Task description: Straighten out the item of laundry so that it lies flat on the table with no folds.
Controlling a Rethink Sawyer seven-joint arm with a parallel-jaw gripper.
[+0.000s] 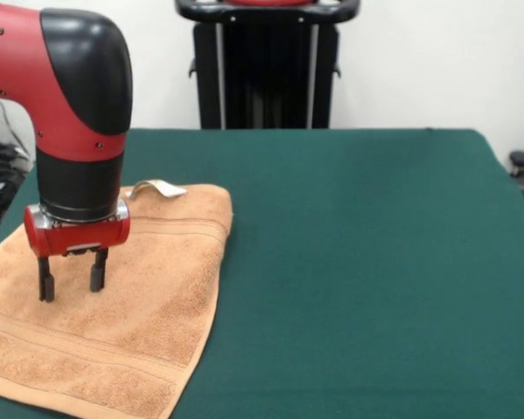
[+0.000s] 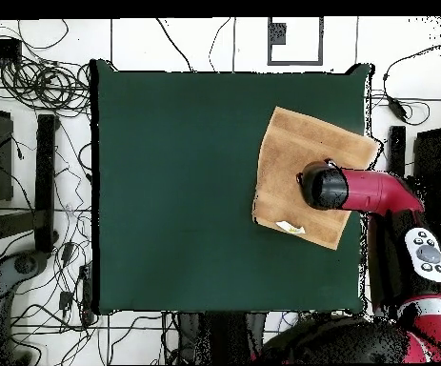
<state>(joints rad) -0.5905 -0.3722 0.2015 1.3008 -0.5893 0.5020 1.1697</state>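
At left, near edge: towel spread on the table, its near-left part running toward the table's corner; the overhead view shows it turned at an angle to the table's sides.
Towel material: orange-tan terry cloth, looped nap, roughly square, soft rounded edges.
Towel bands: woven stripes cross it near the near edge and again near the far edge.
Towel lie: mostly flat; the right edge looks slightly thick and rolled, and the far-right corner is rounded.
Tag: small white tag at the towel's far edge, curled up off the cloth.
Above towel, left part: gripper pointing straight down over the cloth, two black fingers parted with a gap between them, nothing held; I cannot tell if the tips touch the nap.
Arm: red shell with black joint caps, smooth hard plastic, a metal ring just above the red gripper base.
Table surface: plain dark green felt-like cloth, rectangular, matte, bare across the middle and right.
Containers: none seen on the table.
Far side: black pedestal upright behind the table.
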